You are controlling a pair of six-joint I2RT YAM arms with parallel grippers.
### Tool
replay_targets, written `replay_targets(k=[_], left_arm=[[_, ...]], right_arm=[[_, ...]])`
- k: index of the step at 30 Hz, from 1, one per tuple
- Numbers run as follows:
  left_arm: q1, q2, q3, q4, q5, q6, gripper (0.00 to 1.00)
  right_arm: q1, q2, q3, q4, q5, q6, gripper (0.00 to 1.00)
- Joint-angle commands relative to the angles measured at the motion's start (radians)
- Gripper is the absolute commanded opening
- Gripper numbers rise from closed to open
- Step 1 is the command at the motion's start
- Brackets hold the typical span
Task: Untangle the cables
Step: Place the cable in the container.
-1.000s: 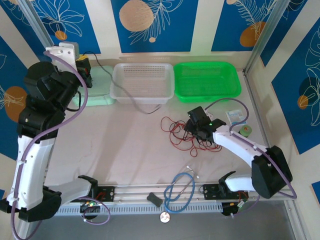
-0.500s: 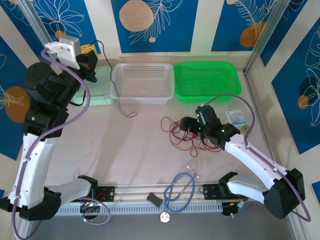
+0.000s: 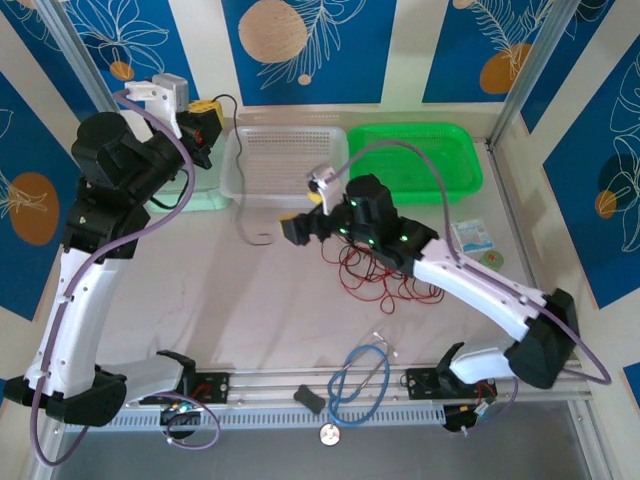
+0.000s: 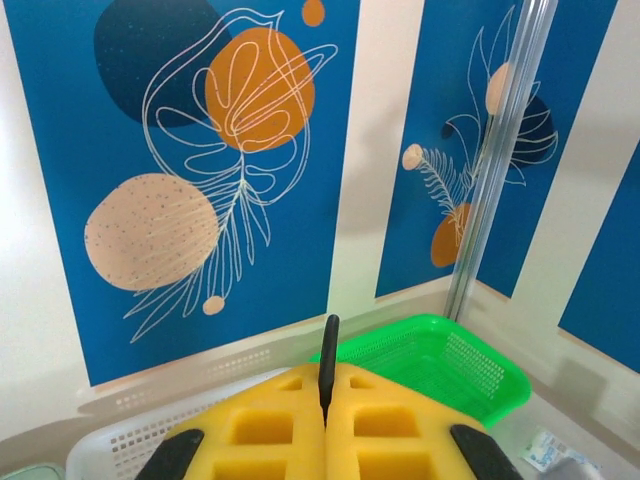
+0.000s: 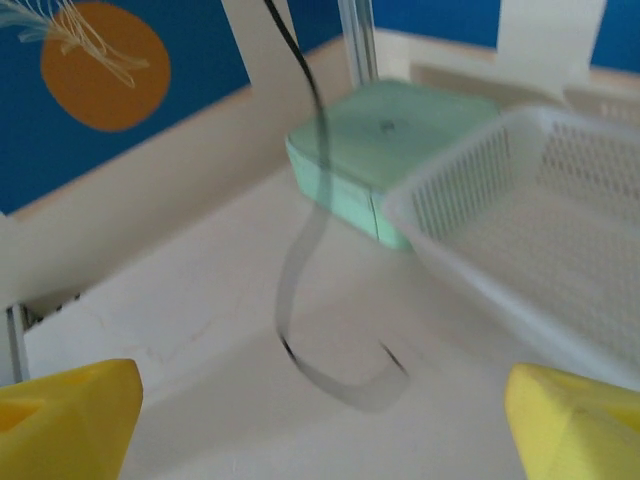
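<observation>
From the overhead camera, my left tool (image 3: 208,118) is lifted high at the far left, over the mint box (image 3: 205,195). A black cable (image 3: 250,237) drops from it toward 5 o'clock, crosses the left end of the white basket (image 3: 285,165), and curls its loose end on the desk (image 3: 200,290). The right tool (image 3: 295,228) hovers just at 3 o'clock of that curl. The red cables (image 3: 375,278) lie in a loose heap at 4 o'clock of the right tool, under its arm, with dark strands mixed in. The green basket (image 3: 415,160) sits at 3 o'clock of the white one, and a blue looped tube (image 3: 358,380) rests at the near edge.

On the left wrist camera, the left tool (image 4: 326,385) has its yellow fingers (image 4: 260,430) pressed together, pinching the black cable (image 4: 328,345), which sticks up toward 12 o'clock. The green basket (image 4: 440,360) is at 2 o'clock and the white basket (image 4: 120,445) at 9.

On the right wrist camera, the right tool (image 5: 320,400) is spread wide and holds nothing. The black cable (image 5: 312,110) hangs blurred from 12 o'clock, its end curled on the desk (image 5: 150,300) between the fingers (image 5: 65,420). The mint box (image 5: 400,135) and the white basket (image 5: 520,230) stand beyond.
</observation>
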Motion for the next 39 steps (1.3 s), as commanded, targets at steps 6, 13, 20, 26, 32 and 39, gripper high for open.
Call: replay_targets(k=[6,13,20,26,32,39], left_arm=[[0.003,-0.03,0.051,-0.018,0.049,-0.027,0.0],[0.003,-0.053,0.05,-0.032,0.059,-0.033,0.0],[0.002,-0.071,0.045,-0.04,0.053,-0.038,0.0],[0.003,-0.078,0.043,-0.055,0.031,-0.034,0.0],[0.003,-0.11,-0.013,-0.083,-0.053,-0.041,0.04],[0.003,-0.201,-0.227,-0.107,-0.11,-0.101,0.51]], right_arm=[[0.005,0.301,0.3,0.067,0.166,-0.036,0.94],[-0.019,0.392,0.392,0.029,0.323,0.005,0.61],[-0.029,0.37,0.369,0.027,0.318,0.051,0.0],[-0.042,0.33,0.357,-0.003,0.304,0.059,0.0],[-0.099,0.274,0.4,-0.123,0.268,0.06,0.0],[-0.249,0.248,0.534,-0.315,0.18,0.066,0.0]])
